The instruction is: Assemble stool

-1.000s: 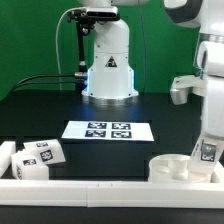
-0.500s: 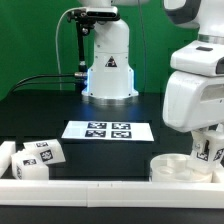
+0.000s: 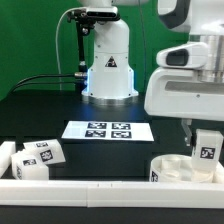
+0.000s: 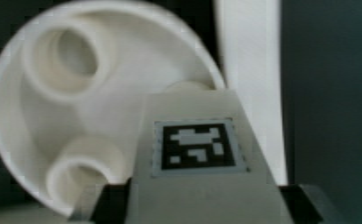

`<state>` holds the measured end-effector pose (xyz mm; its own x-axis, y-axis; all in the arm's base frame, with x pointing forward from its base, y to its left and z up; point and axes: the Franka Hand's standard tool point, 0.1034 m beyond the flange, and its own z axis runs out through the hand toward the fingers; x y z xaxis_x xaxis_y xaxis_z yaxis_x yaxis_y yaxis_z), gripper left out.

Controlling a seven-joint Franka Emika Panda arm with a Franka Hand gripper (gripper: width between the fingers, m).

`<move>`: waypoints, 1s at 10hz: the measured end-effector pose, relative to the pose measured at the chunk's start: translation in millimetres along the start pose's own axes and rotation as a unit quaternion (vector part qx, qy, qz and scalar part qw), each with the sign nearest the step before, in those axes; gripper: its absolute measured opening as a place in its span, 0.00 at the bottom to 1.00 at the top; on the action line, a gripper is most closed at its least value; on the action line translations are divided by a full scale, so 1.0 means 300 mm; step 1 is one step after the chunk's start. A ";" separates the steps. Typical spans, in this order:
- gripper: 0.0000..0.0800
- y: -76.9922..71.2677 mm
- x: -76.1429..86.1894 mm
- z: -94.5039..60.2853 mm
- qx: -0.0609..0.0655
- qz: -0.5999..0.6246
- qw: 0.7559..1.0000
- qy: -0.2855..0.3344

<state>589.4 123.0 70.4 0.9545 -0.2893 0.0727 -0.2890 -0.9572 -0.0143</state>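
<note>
The leg (image 3: 207, 148) is being screwed into a socket of the seat (image 3: 178, 167), gripped by the hand (image 4: 203, 198), whose jaws are closed on its sides. Its tag faces the wrist camera. In the exterior view the pair sits at about four o'clock. The seat lies flat on the surface (image 3: 40, 112), close against the long white frame rail (image 3: 100, 186) that runs along the six o'clock edge. The wrist view shows two round sockets in the seat (image 4: 62, 100), one of them just beside the foot of the held leg (image 4: 196, 140).

The likely fault from here is a missed socket. If the leg is a little off centre or tilted, its end could jam in the socket as it turns. A jammed end could also make the leg slip or twist in the grip, since the hand holds only its sides. I cannot tell from either view how well leg and socket are lined up.

Two loose legs (image 3: 35, 157) lie at eight o'clock behind the rail. The marker board (image 3: 108, 130) lies near the centre. The surface is black, and the arm's white base (image 3: 108, 62) stands at twelve o'clock before a green backdrop (image 3: 30, 40).
</note>
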 end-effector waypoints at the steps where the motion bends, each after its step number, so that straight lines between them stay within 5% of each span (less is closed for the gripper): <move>1: 0.42 0.002 0.001 0.000 0.004 0.033 0.999 -0.002; 4: 0.42 0.008 0.003 0.001 0.009 0.129 0.992 -0.007; 6: 0.42 0.007 0.003 -0.007 0.014 0.319 0.947 -0.034; 10: 0.42 0.007 -0.002 0.001 0.017 0.456 0.888 -0.047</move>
<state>588.4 121.1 70.1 0.3260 -0.9429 -0.0687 -0.9449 -0.3228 -0.0542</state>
